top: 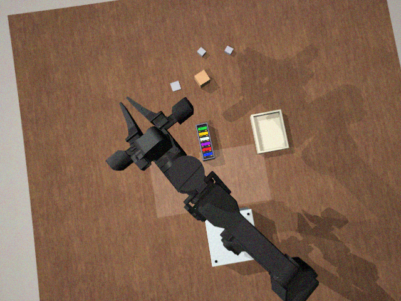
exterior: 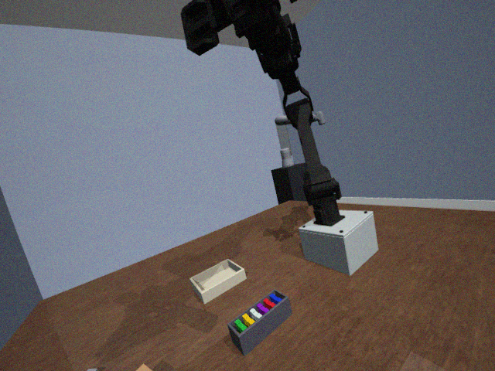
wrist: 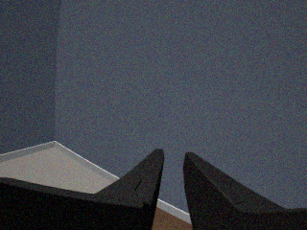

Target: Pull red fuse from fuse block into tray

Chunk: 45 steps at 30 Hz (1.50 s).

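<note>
Left of centre in the top view: gripper (top: 123, 101) raised off the table, fingers nearly closed on nothing. Red fuse (top: 206, 149) seated in the fuse block (top: 198, 140), second slot from the lower end, next to blue. Tray (top: 257, 141) right of the block, apart.

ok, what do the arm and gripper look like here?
The arm is matte black all over, built from blocky, angular links. It stands on a pale grey box pedestal. The gripper has two dark fingers that taper to points. No cables or markings show.
</note>
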### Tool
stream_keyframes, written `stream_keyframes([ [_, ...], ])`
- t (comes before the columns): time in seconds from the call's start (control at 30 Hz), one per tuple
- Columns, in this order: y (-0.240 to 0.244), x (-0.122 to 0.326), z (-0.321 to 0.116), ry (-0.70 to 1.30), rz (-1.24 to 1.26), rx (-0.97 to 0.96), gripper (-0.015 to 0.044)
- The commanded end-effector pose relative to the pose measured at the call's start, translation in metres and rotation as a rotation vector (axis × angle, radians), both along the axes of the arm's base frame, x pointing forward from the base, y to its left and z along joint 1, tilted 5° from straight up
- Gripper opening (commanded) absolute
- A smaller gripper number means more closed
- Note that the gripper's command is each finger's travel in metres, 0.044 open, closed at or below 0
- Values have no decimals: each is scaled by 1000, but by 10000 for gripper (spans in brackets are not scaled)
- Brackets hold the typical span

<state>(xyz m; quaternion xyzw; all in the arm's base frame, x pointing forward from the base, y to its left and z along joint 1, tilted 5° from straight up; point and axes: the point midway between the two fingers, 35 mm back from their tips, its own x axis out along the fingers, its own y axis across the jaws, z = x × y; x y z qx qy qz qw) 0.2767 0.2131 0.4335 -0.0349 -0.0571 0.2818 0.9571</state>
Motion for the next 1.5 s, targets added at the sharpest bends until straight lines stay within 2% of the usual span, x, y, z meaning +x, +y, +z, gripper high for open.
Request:
stream_keyframes([
  [0.0,-7,27,-50,210,-67,40,63],
  [0.1,-9,41,-81,353,-104,85,63],
  [0.23,-21,62,-144,633,-214,189,63],
  [0.47,-52,75,-236,1024,-472,381,63],
  [0.73,-98,60,-329,1379,-887,635,63],
  [0.93,-133,30,-383,1555,-1279,843,63],
  [1.07,-150,9,-407,1606,-1515,952,63],
  [1.47,-153,3,-408,1607,-1522,954,63],
])
